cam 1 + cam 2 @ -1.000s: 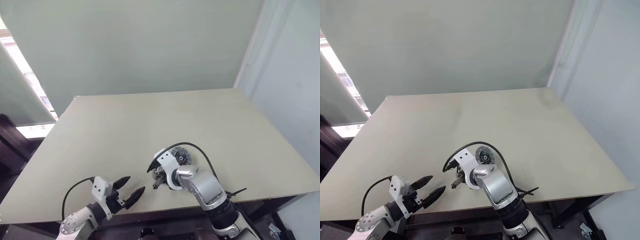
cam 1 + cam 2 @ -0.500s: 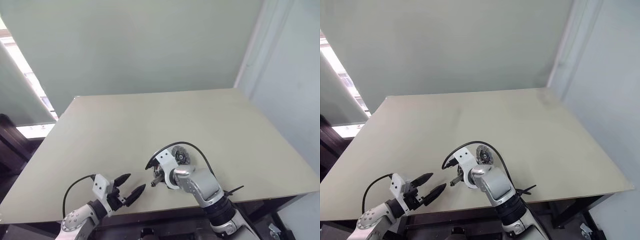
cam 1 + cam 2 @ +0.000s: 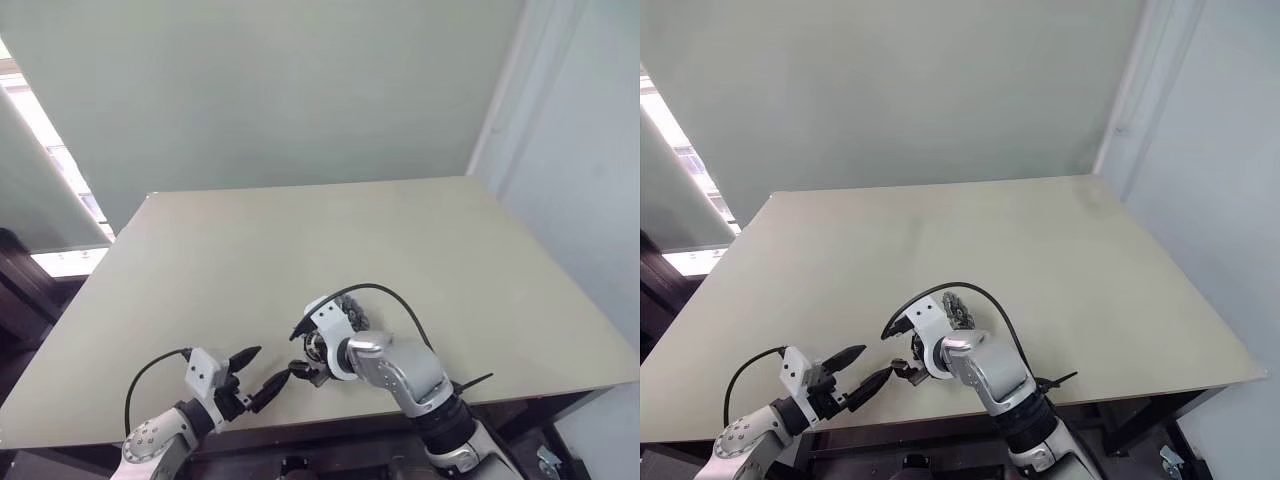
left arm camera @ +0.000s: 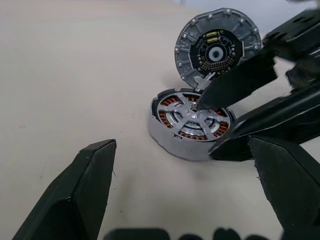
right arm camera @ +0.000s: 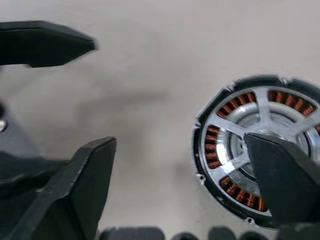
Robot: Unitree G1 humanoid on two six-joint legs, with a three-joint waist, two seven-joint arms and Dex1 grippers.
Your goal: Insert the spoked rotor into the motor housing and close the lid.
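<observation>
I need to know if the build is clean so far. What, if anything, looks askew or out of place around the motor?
The lid is not lying flat: it stands tilted on its edge behind the housing, inner face showing. The rotor sits level in the housing, spokes over the copper windings. Nothing looks damaged.

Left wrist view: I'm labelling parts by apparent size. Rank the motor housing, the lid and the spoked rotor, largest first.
1. motor housing, with the spoked rotor seated in it
2. lid, close in size but farther away, so unsure
3. spoked rotor, fits inside the housing
</observation>
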